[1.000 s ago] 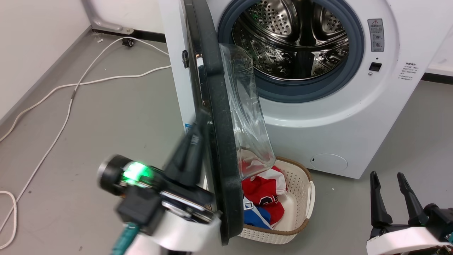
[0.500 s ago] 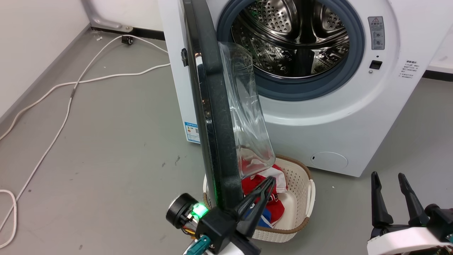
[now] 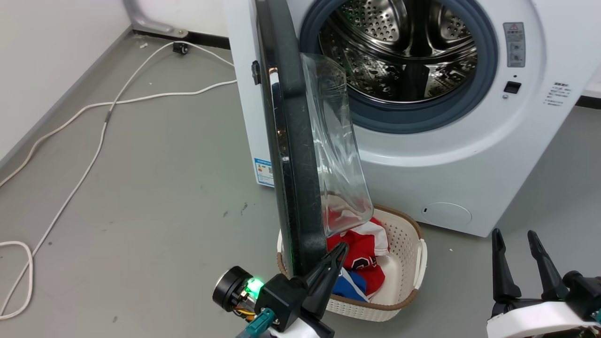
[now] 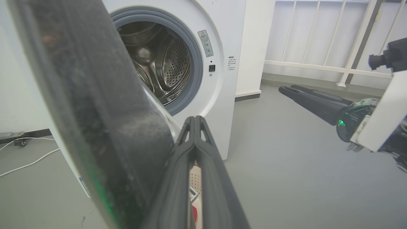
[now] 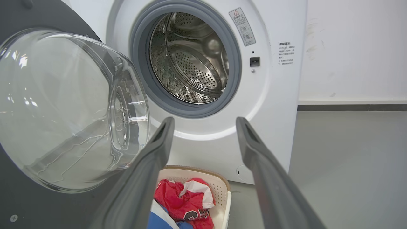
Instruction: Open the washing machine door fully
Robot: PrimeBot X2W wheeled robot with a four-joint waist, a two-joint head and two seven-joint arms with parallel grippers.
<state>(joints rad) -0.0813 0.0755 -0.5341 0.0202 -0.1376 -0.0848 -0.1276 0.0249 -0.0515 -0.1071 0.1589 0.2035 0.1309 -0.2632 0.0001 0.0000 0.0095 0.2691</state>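
Half open: door [image 3: 291,164] stands edge-on out from the washing machine [image 3: 469,155] front, hinged at the machine's left side.
Your left claw [image 3: 341,248] sits at the door's free edge, on the face turned toward the machine, fingers pressed together, gripping nothing. Right claw [image 3: 516,237] hangs off the machine's right front, fingers spread, empty. Step in hand, by my read: pushing the door wider. Next calls for a sideways shove away from the machine's opening, clearing the laundry basket [image 3: 413,277] at the machine's foot.
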